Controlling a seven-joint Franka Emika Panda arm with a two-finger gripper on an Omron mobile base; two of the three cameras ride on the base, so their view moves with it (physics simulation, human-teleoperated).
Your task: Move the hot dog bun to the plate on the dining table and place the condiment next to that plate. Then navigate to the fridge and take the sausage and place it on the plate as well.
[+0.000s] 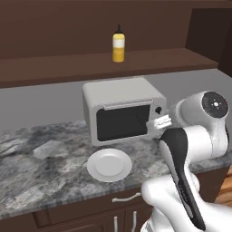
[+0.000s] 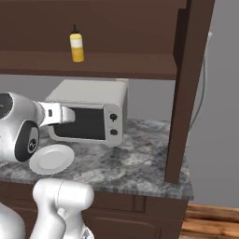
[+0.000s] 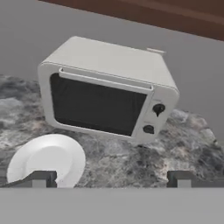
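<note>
The slim yellow squeeze bottle with a white band and dark pointed nozzle (image 1: 118, 44) stands upright on the dark brown wooden shelf (image 1: 68, 65), above and behind the boxy white toaster oven with a dark glass door (image 1: 122, 108). It looks light and smooth, probably slippery plastic that gives a little under pressure, and tall enough to tip; a hold across the yellow body below the white band seems safest.

The two-finger gripper (image 3: 111, 178) has its jaws spread fully, holding and touching nothing. It hangs above the grey marbled counter (image 1: 41, 167), facing the toaster oven door, with the bright white round plate (image 1: 109, 165) near and to its left.
</note>
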